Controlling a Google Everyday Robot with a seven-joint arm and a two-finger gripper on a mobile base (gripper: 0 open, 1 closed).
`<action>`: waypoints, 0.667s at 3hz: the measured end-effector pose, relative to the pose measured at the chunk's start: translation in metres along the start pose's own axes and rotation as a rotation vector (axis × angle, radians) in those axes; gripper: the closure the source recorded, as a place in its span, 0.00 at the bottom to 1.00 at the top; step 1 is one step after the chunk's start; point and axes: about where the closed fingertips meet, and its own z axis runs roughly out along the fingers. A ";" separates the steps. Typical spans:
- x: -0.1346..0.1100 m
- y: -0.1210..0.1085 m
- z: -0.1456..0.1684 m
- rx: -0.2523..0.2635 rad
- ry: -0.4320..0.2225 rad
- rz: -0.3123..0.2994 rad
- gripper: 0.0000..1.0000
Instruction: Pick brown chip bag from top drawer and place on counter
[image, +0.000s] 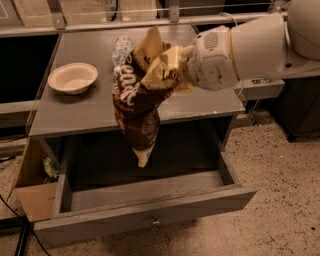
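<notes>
My gripper (167, 65) is shut on the top of the brown chip bag (137, 107), which hangs crumpled with its cream end pointing down. The bag is in the air above the front edge of the grey counter (85, 112) and over the open top drawer (145, 202). The drawer is pulled out wide and its inside looks bare. The white arm reaches in from the upper right.
A cream bowl (73, 77) sits on the counter's left side. A clear plastic bottle (121, 48) lies at the back, partly behind the bag. A tan cardboard box (32, 187) with a small green packet (50, 167) stands on the floor at the left.
</notes>
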 end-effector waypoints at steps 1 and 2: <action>0.031 -0.022 0.001 0.047 0.008 -0.007 1.00; 0.058 -0.037 0.015 0.098 -0.001 0.000 1.00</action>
